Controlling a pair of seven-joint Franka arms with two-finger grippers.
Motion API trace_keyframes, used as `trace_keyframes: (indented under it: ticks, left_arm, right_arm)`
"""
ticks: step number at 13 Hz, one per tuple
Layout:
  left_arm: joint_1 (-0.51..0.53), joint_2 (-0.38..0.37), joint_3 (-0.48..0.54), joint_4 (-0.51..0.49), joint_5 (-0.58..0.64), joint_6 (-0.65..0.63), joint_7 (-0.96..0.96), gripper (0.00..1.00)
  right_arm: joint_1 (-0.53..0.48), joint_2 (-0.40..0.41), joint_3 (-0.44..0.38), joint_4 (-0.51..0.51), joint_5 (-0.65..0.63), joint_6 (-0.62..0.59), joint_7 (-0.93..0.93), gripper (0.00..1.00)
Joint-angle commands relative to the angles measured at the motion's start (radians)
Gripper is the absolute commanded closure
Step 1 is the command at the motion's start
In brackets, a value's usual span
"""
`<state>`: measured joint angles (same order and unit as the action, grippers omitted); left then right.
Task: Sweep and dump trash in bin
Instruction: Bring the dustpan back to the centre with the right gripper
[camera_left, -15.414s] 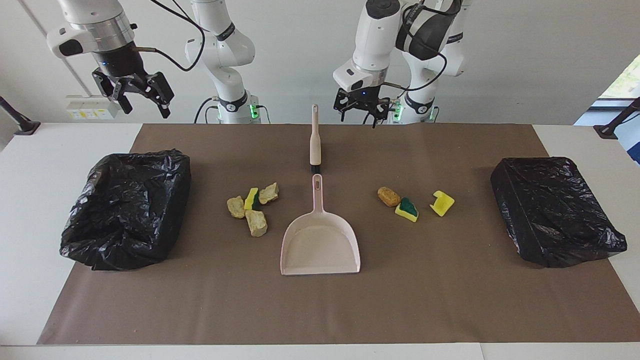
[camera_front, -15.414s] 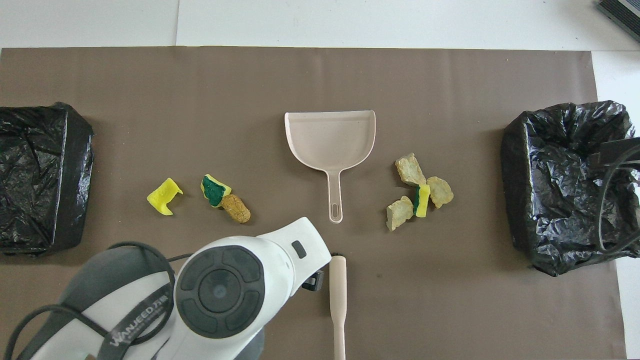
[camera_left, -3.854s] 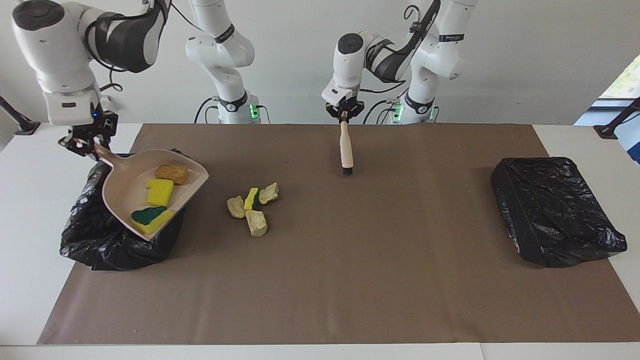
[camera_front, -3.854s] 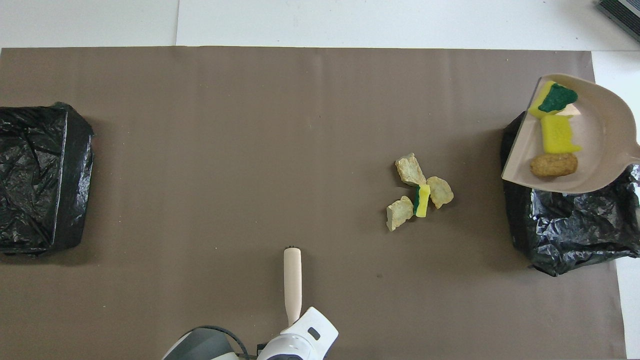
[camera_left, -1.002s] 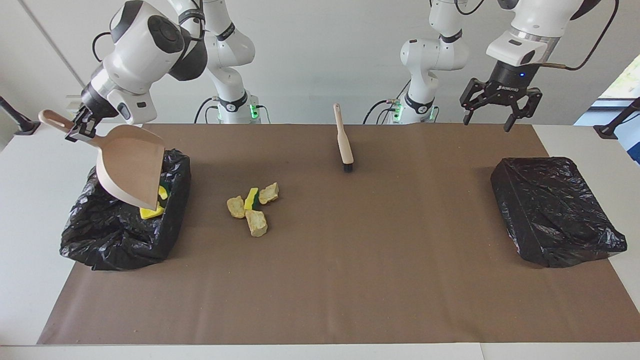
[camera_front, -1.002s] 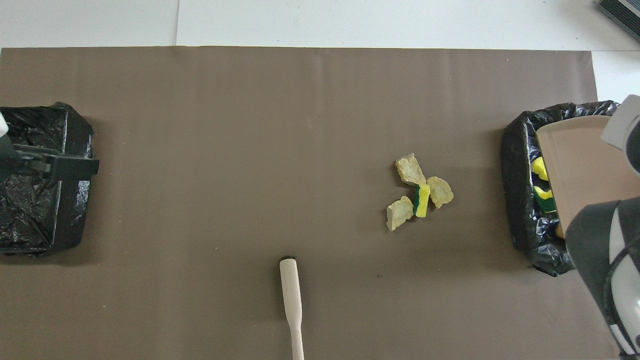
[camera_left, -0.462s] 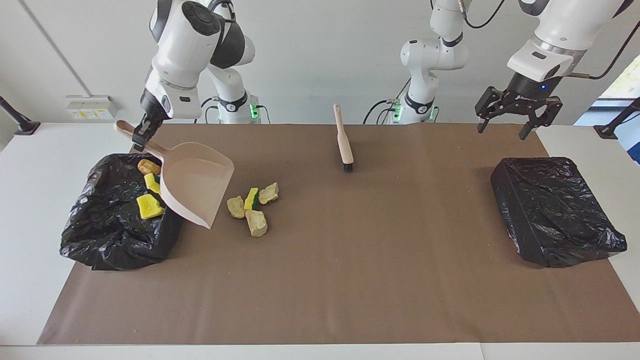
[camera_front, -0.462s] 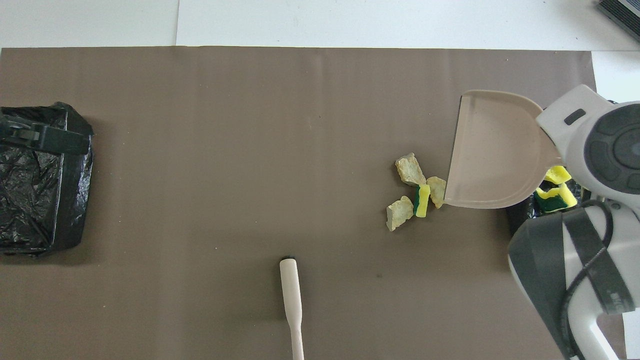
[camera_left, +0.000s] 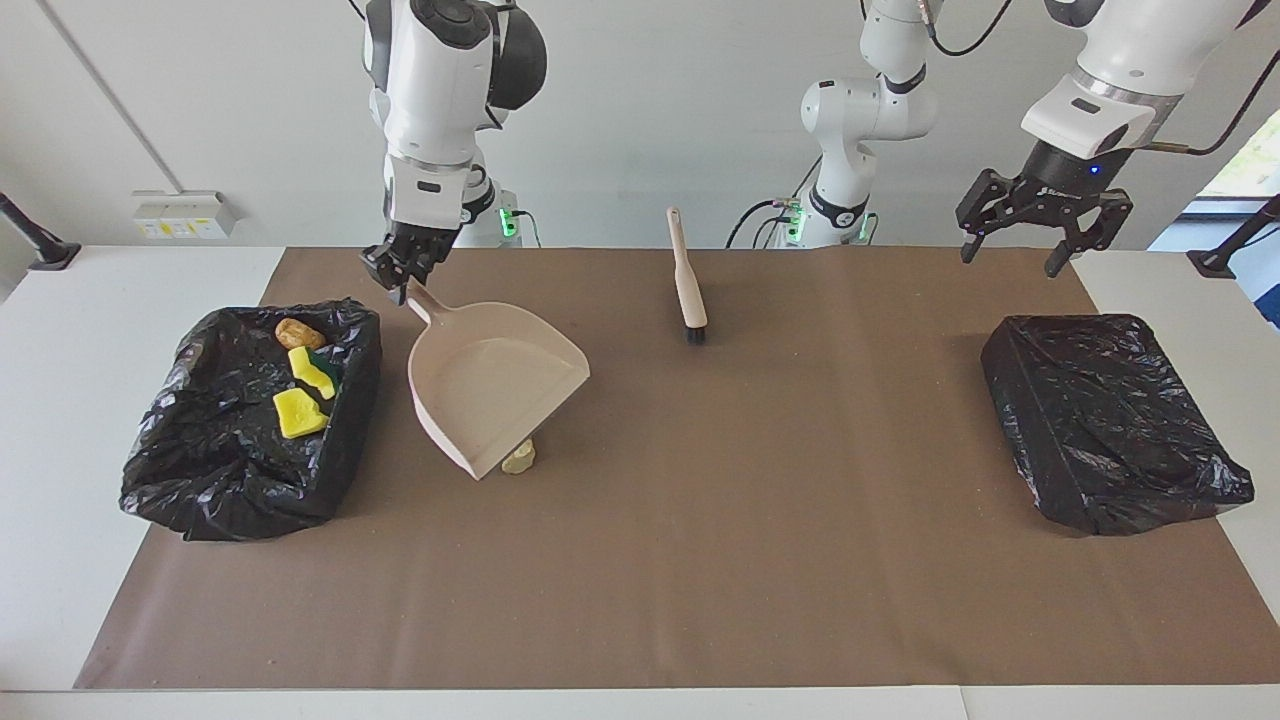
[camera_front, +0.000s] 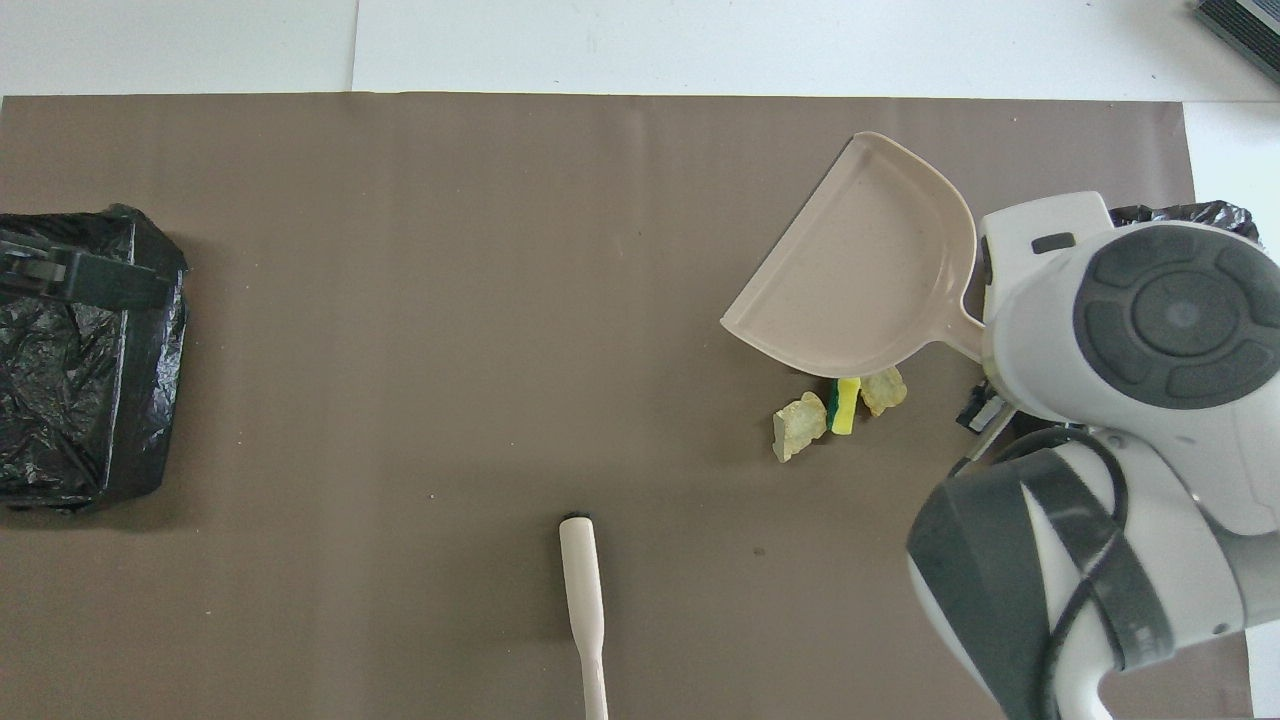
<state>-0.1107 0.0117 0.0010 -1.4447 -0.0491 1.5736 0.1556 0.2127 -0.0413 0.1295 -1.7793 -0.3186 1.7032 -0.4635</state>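
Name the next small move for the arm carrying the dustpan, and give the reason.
Probably lower the empty dustpan to the mat beside the scraps: the right gripper holds it raised over that pile, the brush lies untouched, and the left gripper waits open.

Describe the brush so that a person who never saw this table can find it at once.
On the brown mat, look near the robots' edge, midway between the two black bins. The brush lies there alone, a slim beige handle with a small black bristle tip pointing away from the robots. Unlike the dustpan, no gripper holds it.
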Motion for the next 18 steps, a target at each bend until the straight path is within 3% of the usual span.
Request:
trace_keyframes:
  ticks: [1,5,8,12,18]
  left_arm:
    - [0.013,-0.006,-0.004,0.012,0.012,-0.027,0.015,0.00]
    - [0.013,-0.015,-0.004,-0.003,0.012,-0.029,0.015,0.00]
    - [0.014,-0.018,-0.004,-0.008,0.012,-0.027,0.015,0.00]
    - [0.014,-0.021,-0.004,-0.014,0.012,-0.029,0.015,0.00]
    - [0.011,-0.026,-0.006,-0.014,0.012,-0.053,0.001,0.00]
  right_arm:
    - [0.091,0.121,0.004,0.127,0.050,-0.027,0.260,1.00]
    - [0.198,0.371,0.004,0.338,0.139,0.004,0.664,1.00]
    - [0.250,0.458,0.007,0.360,0.234,0.123,0.911,1.00]
    - [0.326,0.553,0.007,0.368,0.257,0.200,1.028,1.00]
    - [0.335,0.574,0.007,0.291,0.320,0.312,1.037,1.00]
